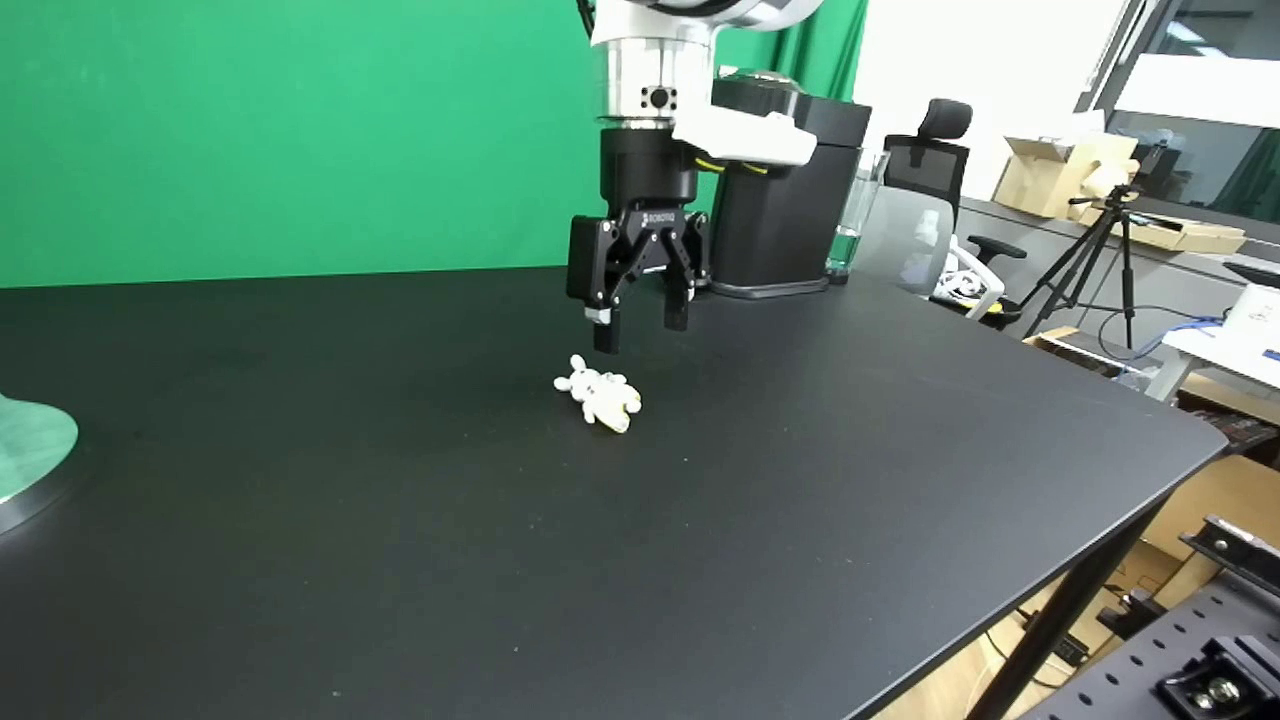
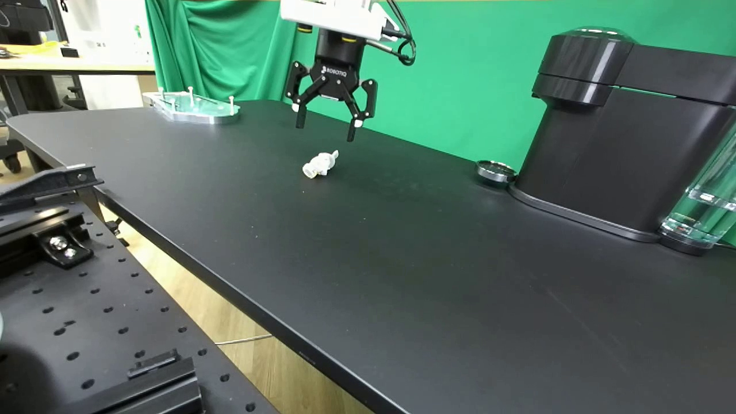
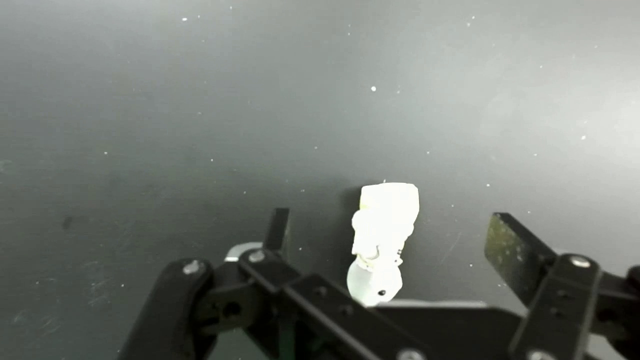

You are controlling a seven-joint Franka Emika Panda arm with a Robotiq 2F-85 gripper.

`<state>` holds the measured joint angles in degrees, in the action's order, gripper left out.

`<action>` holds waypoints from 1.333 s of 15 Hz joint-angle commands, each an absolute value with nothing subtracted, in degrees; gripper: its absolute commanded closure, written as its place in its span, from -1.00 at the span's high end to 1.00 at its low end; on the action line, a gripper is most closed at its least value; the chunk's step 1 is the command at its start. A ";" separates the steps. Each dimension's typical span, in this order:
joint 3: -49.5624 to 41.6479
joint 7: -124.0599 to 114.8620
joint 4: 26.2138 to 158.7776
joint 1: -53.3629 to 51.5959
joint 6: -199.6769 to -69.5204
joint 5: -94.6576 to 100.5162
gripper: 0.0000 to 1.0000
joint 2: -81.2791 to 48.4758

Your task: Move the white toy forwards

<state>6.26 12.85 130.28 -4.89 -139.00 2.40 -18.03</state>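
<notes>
The white toy (image 1: pixel 600 394) is a small figure with stubby limbs and ears. It lies on the black table, and it also shows in an exterior view (image 2: pixel 320 164). My gripper (image 1: pixel 641 333) is open and empty, pointing down above the table close to the toy. Its fingers are spread wide in an exterior view (image 2: pixel 326 131). In the wrist view the toy (image 3: pixel 384 225) shows between the two open fingers, nearer the left one and touching neither. Its head end is at the bottom, partly hidden by the gripper's linkage.
The black table (image 1: pixel 420 560) carries a black coffee machine (image 2: pixel 609 155) with a clear water tank. A small round metal-rimmed dish (image 2: pixel 495 171) stands beside it. A clear greenish plate with pegs (image 2: pixel 192 108) lies at the table's far end. A green curtain (image 1: pixel 300 140) hangs behind.
</notes>
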 commanded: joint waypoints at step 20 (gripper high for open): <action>3.15 0.94 128.23 -9.53 -152.06 5.79 -0.79 -25.36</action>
